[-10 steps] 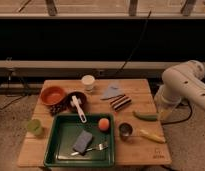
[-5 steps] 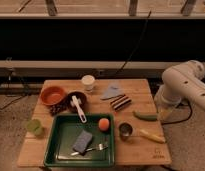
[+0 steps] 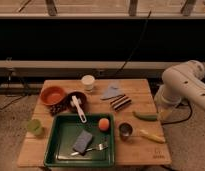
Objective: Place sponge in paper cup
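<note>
Looking at the sponge (image 3: 82, 141), you can guess it is light and squishy. It lies flat in the green tray (image 3: 52, 145), near the front. A fork (image 3: 97, 147) is just beside it, and an orange ball (image 3: 103, 124) is near its far corner. Grab it in the middle, across its two long sides, and squeeze softly. It will likely squash a bit but should not slip. Keep off the fork.

The paper cup (image 3: 88, 82) stands upright at the back of the bench (image 3: 141, 152), well apart from the tray. It looks light too and could tip if you bump it. Its mouth looks small, so the sponge may need to go in end first.

The gripper (image 3: 163, 108) is in the air by the right edge of the bench, under the white arm (image 3: 188, 82), far from the sponge. You cannot tell if it is open or closed.
</note>
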### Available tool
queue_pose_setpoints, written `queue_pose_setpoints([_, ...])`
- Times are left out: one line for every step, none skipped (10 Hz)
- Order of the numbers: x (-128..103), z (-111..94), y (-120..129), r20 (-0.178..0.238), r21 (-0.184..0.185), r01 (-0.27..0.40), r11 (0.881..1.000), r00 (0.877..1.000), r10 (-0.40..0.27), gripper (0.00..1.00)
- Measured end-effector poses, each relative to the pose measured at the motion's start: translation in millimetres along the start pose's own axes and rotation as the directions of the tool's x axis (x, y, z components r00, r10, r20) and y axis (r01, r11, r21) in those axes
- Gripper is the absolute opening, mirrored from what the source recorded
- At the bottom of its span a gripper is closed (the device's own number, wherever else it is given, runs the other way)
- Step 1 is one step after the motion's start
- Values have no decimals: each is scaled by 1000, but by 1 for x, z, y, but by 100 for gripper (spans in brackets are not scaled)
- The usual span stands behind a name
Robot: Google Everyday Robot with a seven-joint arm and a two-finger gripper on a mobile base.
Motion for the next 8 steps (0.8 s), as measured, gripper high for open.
queue_pose_setpoints([0,0,0,0,0,0,1000,1000,0,65])
queue_pose_setpoints([0,0,0,0,0,0,1000,1000,0,65])
queue_pose_setpoints([0,0,0,0,0,0,1000,1000,0,65])
queue_pose_setpoints([0,0,-1,0,-1,1,1000,1000,-1,65])
queue_pose_setpoints([-1,1,-1,1,-9,10,1000,1000,-10,65])
queue_pose_setpoints([-6,3,-1,19,-14,38,999,999,-38,65])
queue_pose_setpoints([-16,4,1,41,-22,75,997,996,-74,65])
queue_pose_setpoints([-29,5,4,62,-28,111,993,992,-109,65])
